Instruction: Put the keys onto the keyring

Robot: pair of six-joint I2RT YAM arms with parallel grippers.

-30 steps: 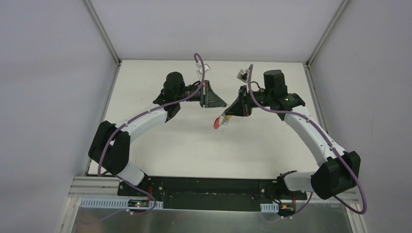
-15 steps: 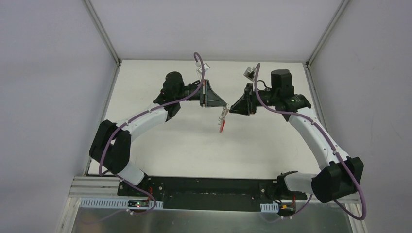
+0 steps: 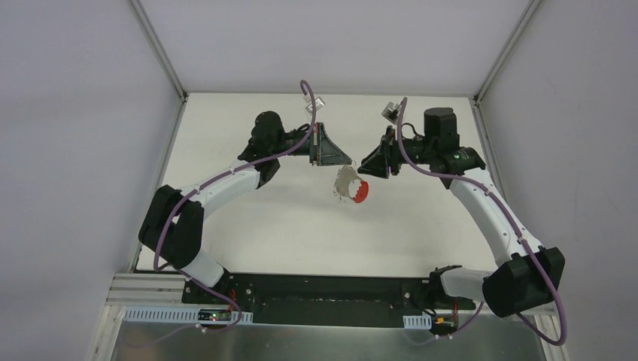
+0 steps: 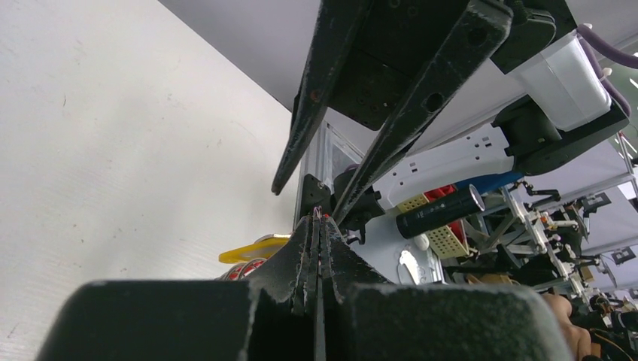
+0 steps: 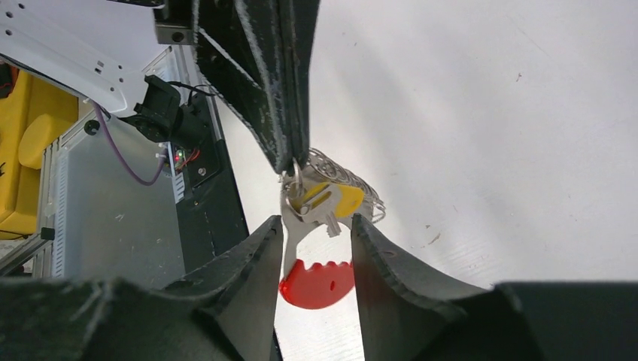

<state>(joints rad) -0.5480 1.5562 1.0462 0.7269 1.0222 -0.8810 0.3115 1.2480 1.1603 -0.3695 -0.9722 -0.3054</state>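
- Left end effector (image 3: 349, 162) is clamped shut on the keys (image 3: 348, 185), pinching the ring at the bunch's top; the bunch hangs over mid-bench (image 3: 301, 226)
- Right end effector (image 5: 316, 220), at 1 o'clock of the bunch, stands parted beside it, gripping nothing
- Probably light, stiff, slippery and swing-prone; best gripped by the flat red head (image 5: 316, 284)
- Bench edges and walls (image 3: 90, 113) lie well apart; open room towards 6 o'clock

A white table (image 3: 301, 226) fills a booth with plain pale grey walls (image 3: 75, 150) on three sides and metal posts (image 3: 158, 49) in the back corners. The light is even and soft. A black plate (image 3: 316, 289) and a dull metal sheet (image 3: 323, 342) line the near edge.
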